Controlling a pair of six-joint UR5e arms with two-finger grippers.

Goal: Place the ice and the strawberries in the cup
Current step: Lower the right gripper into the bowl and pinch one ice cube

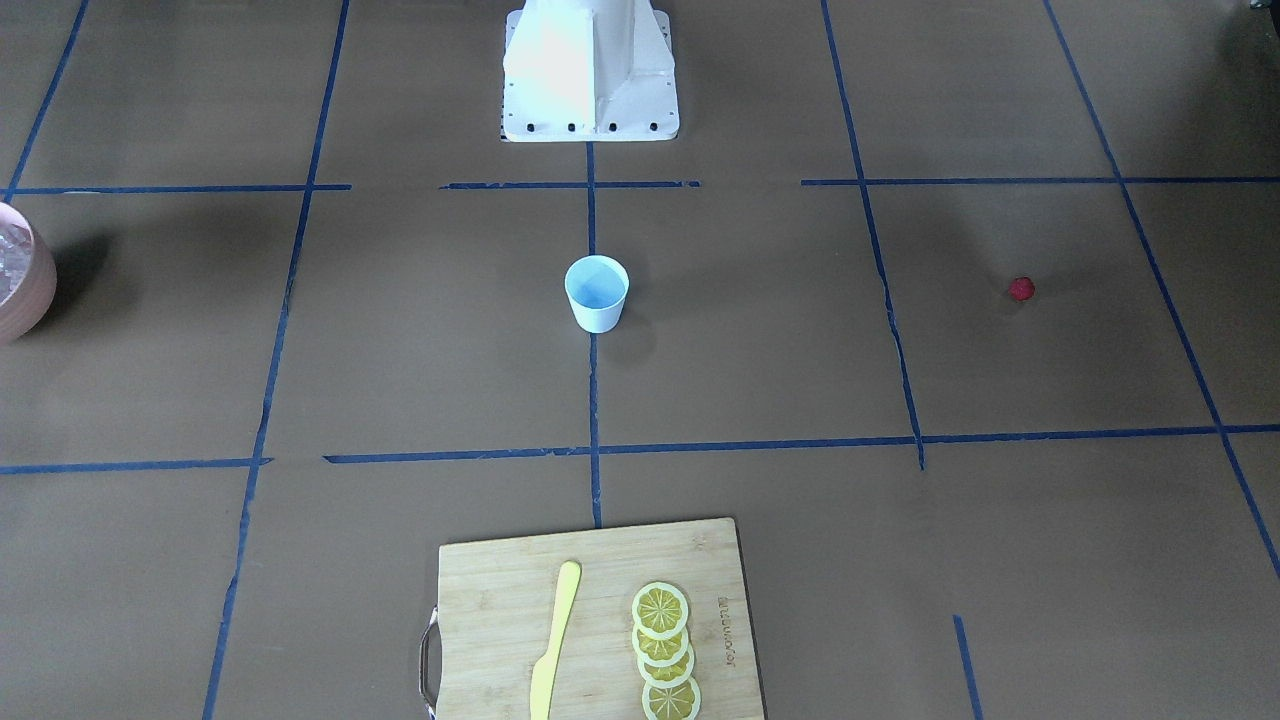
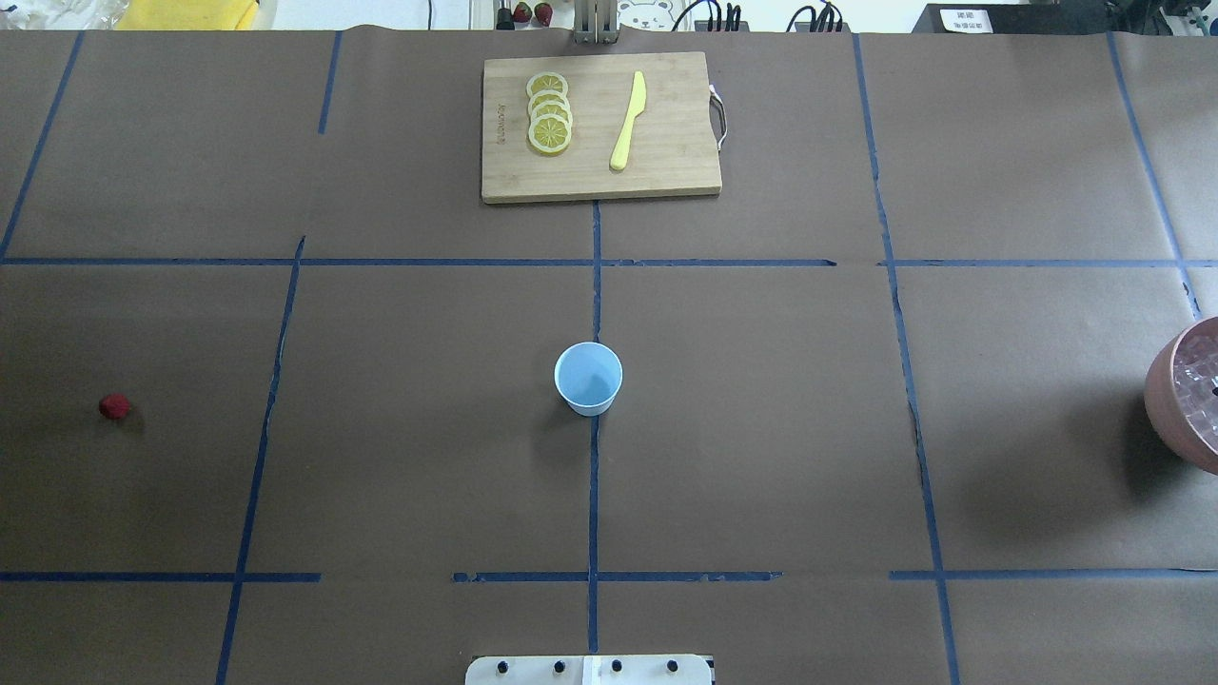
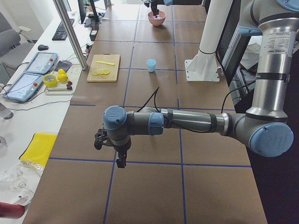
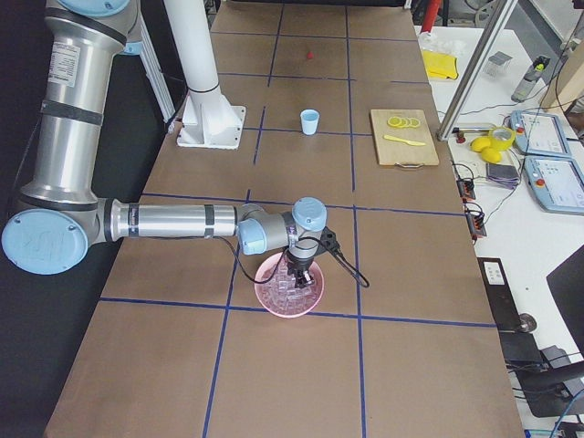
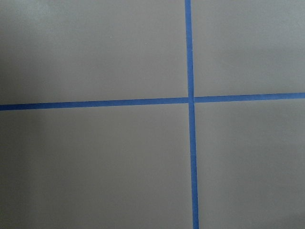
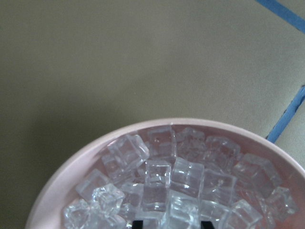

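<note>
The pale blue cup (image 1: 597,293) stands upright and empty at the table's middle, also in the overhead view (image 2: 588,378). The tiny red strawberry (image 1: 1021,289) lies alone on the robot's left side (image 2: 114,407). Clear ice cubes (image 6: 157,186) fill the pink bowl (image 6: 71,176) at the robot's far right (image 2: 1166,400). My right gripper (image 6: 171,223) is down in the bowl (image 4: 274,297); two dark tips show apart among the cubes. My left gripper (image 3: 117,156) hovers over bare table far on the left; I cannot tell whether it is open or shut.
A wooden cutting board (image 2: 666,171) with lemon slices (image 2: 549,112) and a yellow knife (image 2: 628,122) lies at the table's far edge. The white robot base (image 1: 590,70) stands behind the cup. Blue tape lines grid the brown table.
</note>
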